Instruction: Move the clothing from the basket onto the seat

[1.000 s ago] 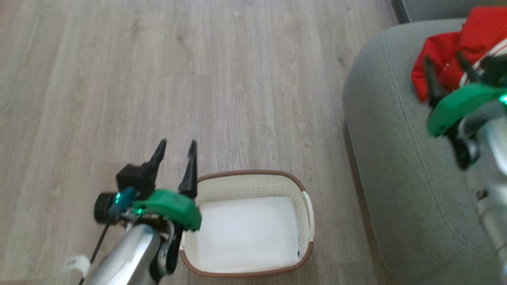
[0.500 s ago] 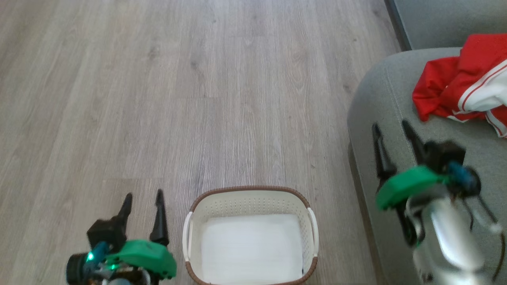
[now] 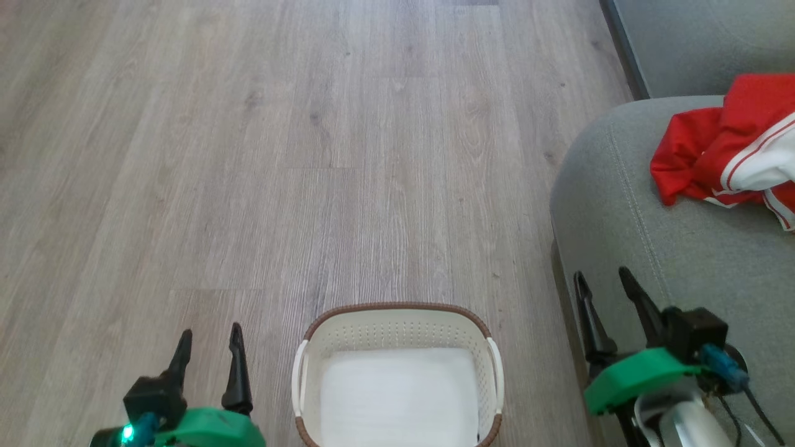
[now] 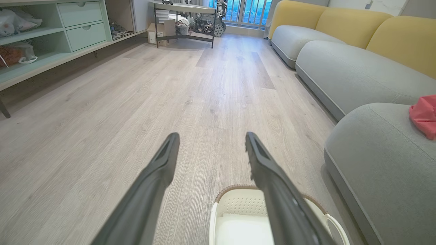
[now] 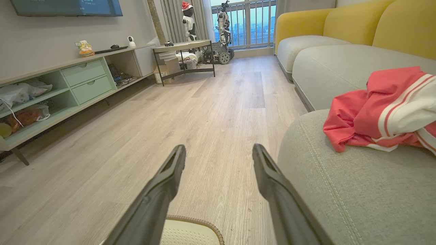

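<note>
The red clothing [image 3: 726, 152] with white striped panels lies crumpled on the grey-green seat [image 3: 627, 205] at the right; it also shows as clothing [image 5: 381, 109] on the seat [image 5: 340, 190]. The cream basket [image 3: 397, 316] stands on the floor at bottom centre, its white bottom bare. My left gripper [image 3: 209, 333] is open to the left of the basket, holding nothing. My right gripper [image 3: 601, 281] is open over the seat's front edge, well short of the clothing. Open too in the wrist views are the left gripper [image 4: 211, 137] and the right gripper [image 5: 218, 149].
Pale wood floor [image 3: 310, 155] stretches ahead and left of the basket. A low green cabinet [image 5: 61, 88] lines the left wall, a small table [image 5: 184, 51] stands far off, and more sofa cushions with yellow backs [image 4: 340, 20] run along the right.
The right gripper drew back from the clothing, left lying on the seat, down to the seat's front edge. The left gripper pulled back beside the basket. The camera view also shifted.
</note>
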Tool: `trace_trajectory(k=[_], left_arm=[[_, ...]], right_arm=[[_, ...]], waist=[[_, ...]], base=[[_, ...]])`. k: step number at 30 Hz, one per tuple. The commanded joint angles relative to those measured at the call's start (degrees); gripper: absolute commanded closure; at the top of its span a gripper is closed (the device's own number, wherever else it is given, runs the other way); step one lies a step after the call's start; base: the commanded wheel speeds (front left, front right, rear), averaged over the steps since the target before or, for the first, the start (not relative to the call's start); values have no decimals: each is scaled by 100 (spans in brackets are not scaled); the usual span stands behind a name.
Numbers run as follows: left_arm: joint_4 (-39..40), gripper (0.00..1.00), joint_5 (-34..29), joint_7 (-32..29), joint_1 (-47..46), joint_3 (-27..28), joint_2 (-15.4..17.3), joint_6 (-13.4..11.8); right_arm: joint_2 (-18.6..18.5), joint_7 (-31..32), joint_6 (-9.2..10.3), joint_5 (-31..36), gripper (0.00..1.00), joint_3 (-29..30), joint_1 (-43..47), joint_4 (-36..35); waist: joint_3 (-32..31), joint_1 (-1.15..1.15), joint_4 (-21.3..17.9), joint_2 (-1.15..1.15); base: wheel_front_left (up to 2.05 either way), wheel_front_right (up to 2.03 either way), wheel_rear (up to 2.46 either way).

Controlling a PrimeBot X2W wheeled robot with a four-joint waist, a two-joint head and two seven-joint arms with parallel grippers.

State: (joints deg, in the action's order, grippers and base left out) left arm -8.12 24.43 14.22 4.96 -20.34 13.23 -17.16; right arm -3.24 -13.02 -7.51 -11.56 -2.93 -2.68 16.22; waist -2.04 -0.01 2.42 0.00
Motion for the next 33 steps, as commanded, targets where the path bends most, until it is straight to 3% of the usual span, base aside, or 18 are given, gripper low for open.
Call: trace_trajectory(k=[1,33], left_arm=[[189,0,-48,77,-181,251,20,4],[260,0,-355,78,180,630,-193,167]], right_arm=[[34,2,2,38,0,-139,-164,-231],[36,29,2,-18,0,-3,175,-201]], waist=[[-7,1,7,0],[-162,1,87,0]], base=[[0,0,0],[0,0,0]])
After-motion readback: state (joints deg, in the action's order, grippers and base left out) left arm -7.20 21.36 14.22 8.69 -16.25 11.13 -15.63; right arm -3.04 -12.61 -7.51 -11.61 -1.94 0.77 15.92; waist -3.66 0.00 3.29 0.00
